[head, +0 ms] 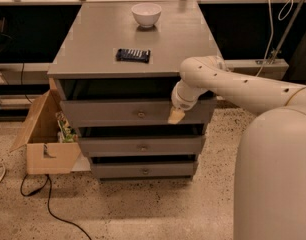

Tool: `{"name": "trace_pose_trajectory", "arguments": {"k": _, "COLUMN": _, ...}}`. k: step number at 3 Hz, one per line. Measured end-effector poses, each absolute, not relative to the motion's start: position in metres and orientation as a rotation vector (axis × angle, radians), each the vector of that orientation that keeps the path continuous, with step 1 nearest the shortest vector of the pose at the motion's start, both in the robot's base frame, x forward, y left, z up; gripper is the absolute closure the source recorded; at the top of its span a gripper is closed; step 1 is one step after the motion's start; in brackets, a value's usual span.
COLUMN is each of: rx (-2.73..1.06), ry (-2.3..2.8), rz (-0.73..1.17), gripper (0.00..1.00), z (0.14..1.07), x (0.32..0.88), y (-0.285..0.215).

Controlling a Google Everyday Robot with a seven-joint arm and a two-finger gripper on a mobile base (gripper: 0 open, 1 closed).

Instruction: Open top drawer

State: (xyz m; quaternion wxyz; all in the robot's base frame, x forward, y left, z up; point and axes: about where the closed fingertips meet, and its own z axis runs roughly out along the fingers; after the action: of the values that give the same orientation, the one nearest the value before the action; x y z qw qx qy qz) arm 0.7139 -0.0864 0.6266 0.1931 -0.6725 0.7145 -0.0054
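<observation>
The top drawer (113, 113) is the widest grey front, just under the cabinet top, with a small round metal knob (141, 115) at its centre. It stands pulled out a little, with a dark gap above it. My gripper (176, 115) hangs in front of the drawer's right part, to the right of the knob and apart from it. Its yellowish fingertips (175, 117) point down over the drawer front. The white arm reaches in from the right.
Two smaller grey drawers (143, 146) sit below. A white bowl (146, 14) and a dark flat packet (133, 55) lie on the cabinet top (93, 44). An open cardboard box (43, 134) stands at the left. A black cable (48, 204) runs on the floor.
</observation>
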Motion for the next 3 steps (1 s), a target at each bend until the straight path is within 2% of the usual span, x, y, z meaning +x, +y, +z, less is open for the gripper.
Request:
{"name": "trace_pose_trajectory", "arguments": {"k": 2, "rx": -1.888, "ry": 2.01, "rz": -0.014, "gripper": 0.88, "z": 0.636, "x": 0.713, "y": -0.086}}
{"name": "trace_pose_trajectory", "arguments": {"k": 3, "rx": -1.888, "ry": 2.01, "rz": -0.014, "gripper": 1.0, "z": 0.639, "x": 0.713, "y": -0.086}}
